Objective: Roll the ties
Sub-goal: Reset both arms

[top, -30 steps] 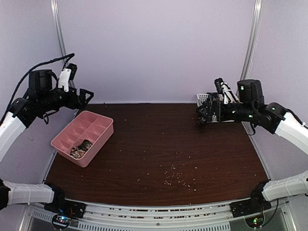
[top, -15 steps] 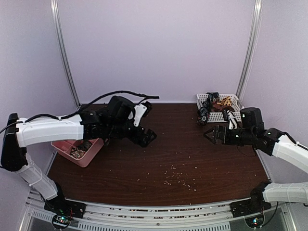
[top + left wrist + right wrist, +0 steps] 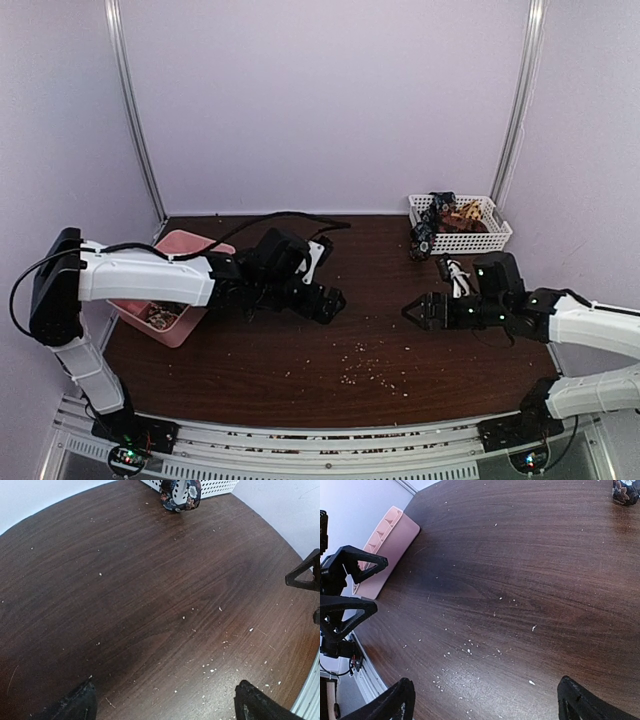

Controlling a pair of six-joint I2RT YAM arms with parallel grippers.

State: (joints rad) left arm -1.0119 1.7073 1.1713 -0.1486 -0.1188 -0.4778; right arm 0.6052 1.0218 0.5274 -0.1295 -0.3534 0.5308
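Hovering in the top view, the left gripper [image 3: 335,300] and right gripper [image 3: 415,310] face each other, spread, empty; the ties [image 3: 455,214] fill the white basket [image 3: 495,238]. Left wrist: a loose tie [image 3: 181,492] hanging over the basket's corner. Right wrist: fingers [image 3: 390,702] wide apart.

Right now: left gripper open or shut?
Open. Left gripper fingers stand wide apart in the wrist view, with only table between them.

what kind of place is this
Most likely a robot lab test cell: a left arm and right arm mounted at the near edge of a dark wooden table, plain walls with metal posts, a white basket of ties, a pink tray.
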